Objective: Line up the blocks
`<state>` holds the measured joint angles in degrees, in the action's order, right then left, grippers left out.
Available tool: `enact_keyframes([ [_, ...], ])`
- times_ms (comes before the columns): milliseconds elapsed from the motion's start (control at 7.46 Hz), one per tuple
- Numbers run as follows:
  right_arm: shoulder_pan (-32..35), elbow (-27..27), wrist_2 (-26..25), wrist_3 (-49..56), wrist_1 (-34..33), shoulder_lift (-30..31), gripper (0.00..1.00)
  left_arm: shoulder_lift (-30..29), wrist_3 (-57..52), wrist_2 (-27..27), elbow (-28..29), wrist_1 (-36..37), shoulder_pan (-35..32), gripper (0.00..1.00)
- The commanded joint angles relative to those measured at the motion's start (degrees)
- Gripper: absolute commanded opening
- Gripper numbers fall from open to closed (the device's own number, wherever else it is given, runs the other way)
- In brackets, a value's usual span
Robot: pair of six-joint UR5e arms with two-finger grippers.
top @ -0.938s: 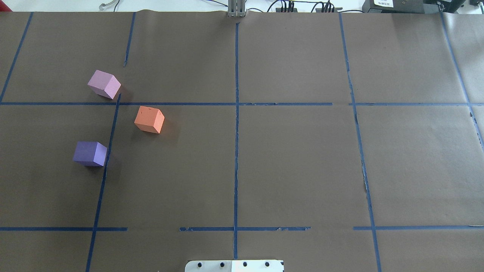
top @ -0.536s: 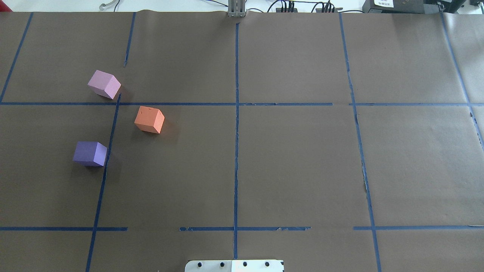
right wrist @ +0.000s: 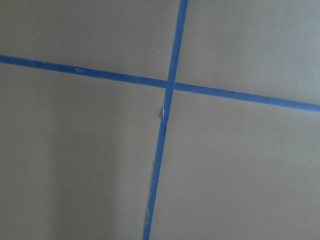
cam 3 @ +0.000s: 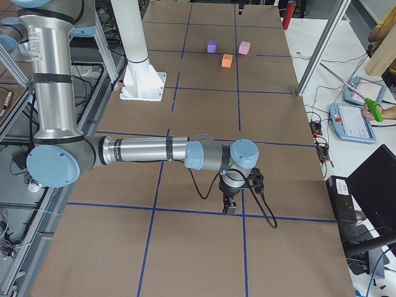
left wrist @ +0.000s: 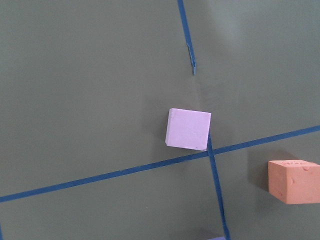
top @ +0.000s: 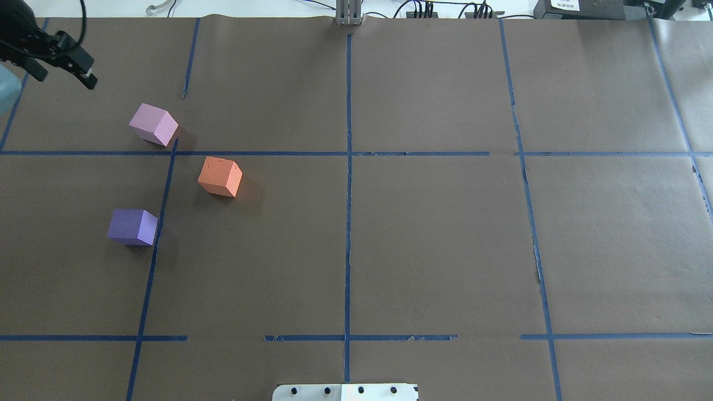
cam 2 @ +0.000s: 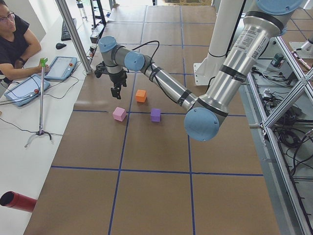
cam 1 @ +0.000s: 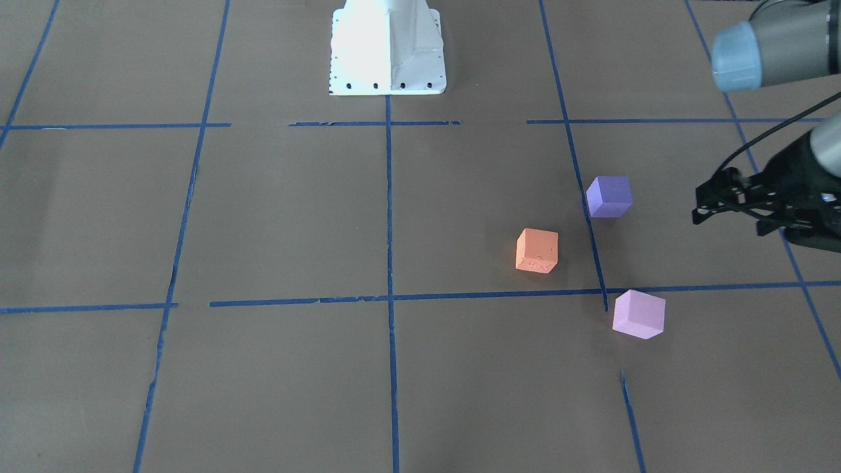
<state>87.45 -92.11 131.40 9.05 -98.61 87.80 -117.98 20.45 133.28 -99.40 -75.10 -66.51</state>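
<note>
Three foam cubes sit apart on the brown table's left half. The pale pink block (top: 153, 124) (cam 1: 638, 314) (left wrist: 188, 129) is farthest from the robot. The orange block (top: 220, 176) (cam 1: 537, 250) (left wrist: 292, 181) is in the middle. The violet-blue block (top: 132, 226) (cam 1: 609, 196) is nearest. My left gripper (top: 64, 78) (cam 1: 729, 222) hovers open and empty above the table, out past the pink block to the left. My right gripper (cam 3: 230, 207) shows only in the exterior right view, far from the blocks; it is open.
Blue tape lines (top: 348, 167) divide the brown paper into a grid. The white robot base (cam 1: 387, 52) stands at the near edge. A metal post (top: 348, 14) stands at the far edge. An operator (cam 2: 14, 44) sits at a side desk.
My left gripper has come into the overhead view at the top left corner. The three blocks have not moved.
</note>
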Motion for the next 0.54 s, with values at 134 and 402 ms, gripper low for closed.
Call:
enact_keyframes([
  [134,0.0,0.0,0.0,0.0,0.0,0.0,1.0,-5.66,13.99,-3.29,9.54,-10.14,11.55,1.0],
  [402,0.0,0.0,0.0,0.0,0.0,0.0,1.0,-5.94,20.57,-3.29,13.6,-17.07,15.08,1.0],
])
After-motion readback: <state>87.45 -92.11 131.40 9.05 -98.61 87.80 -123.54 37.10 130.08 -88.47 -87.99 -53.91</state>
